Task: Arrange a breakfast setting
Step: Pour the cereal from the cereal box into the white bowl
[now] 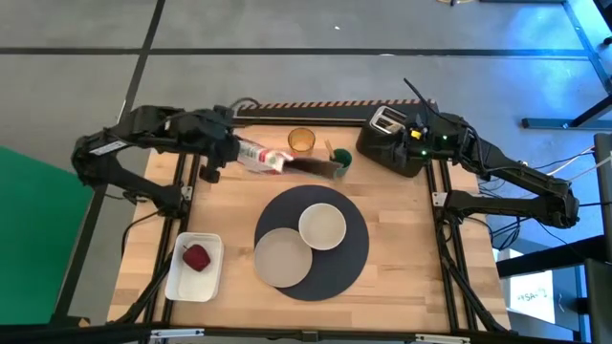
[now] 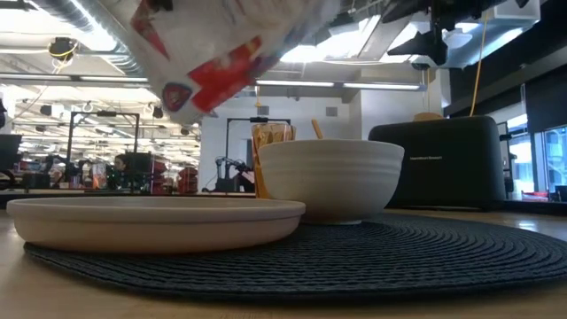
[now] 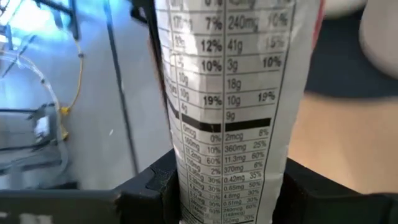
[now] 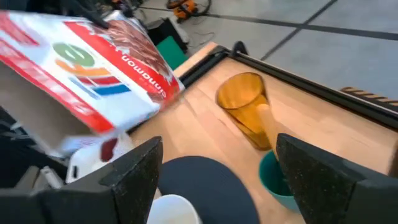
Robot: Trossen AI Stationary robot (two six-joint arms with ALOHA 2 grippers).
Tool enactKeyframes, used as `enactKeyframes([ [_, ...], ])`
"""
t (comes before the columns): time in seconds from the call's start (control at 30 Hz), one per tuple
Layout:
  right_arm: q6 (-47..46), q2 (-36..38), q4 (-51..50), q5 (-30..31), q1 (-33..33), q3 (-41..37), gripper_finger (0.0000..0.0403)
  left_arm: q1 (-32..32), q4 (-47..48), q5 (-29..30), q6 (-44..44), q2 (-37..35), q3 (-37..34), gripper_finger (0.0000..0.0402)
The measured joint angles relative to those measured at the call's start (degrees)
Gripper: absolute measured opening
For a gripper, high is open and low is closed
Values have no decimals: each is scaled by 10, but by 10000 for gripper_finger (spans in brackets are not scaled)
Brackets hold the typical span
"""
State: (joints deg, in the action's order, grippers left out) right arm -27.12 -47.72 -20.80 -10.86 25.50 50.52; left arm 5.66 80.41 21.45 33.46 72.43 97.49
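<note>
- The plate [image 2: 155, 220] lay closest to the low camera, on the front left part of the round mat [image 1: 354, 250].
- The bowl [image 2: 330, 177] sat just behind the plate, on the mat too, and in the top view the two looked like they touched.
- The left gripper [image 1: 232, 150] was at the back left of the table, squeezed tight on a cereal box [image 1: 262, 157].
- The box lay on its side up in the air, its long side running from the gripper toward the middle of the table.
- In the top view the box's far end reached past the tumbler [image 1: 301, 141], which stood upright near the back edge.
- The mat, plate and bowl were well apart from the left gripper, nearer the front.
- The right gripper [image 1: 382, 143] hung over the black toaster [image 2: 447, 164] at the back right, with its fingers [image 4: 134, 171] spread apart and holding nothing.
- A green cup [image 1: 340, 158] stood between the tumbler and the toaster, with a stick-like handle in it.
- A white tray [image 1: 183, 284] with a red thing [image 1: 197, 257] in it sat at the front left.
</note>
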Motion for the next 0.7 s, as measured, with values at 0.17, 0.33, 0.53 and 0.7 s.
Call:
enactKeyframes([
  [0.17,0,0,0,16,0,0,305,-39,56,56,27,57,50,163],
  [0.33,0,0,0,23,0,0,305,-67,98,80,59,103,72,163],
  [0.53,0,0,-4,23,0,0,305,-85,96,114,90,135,72,163],
  [0.7,2,0,-4,18,0,0,305,-97,94,155,126,147,72,163],
])
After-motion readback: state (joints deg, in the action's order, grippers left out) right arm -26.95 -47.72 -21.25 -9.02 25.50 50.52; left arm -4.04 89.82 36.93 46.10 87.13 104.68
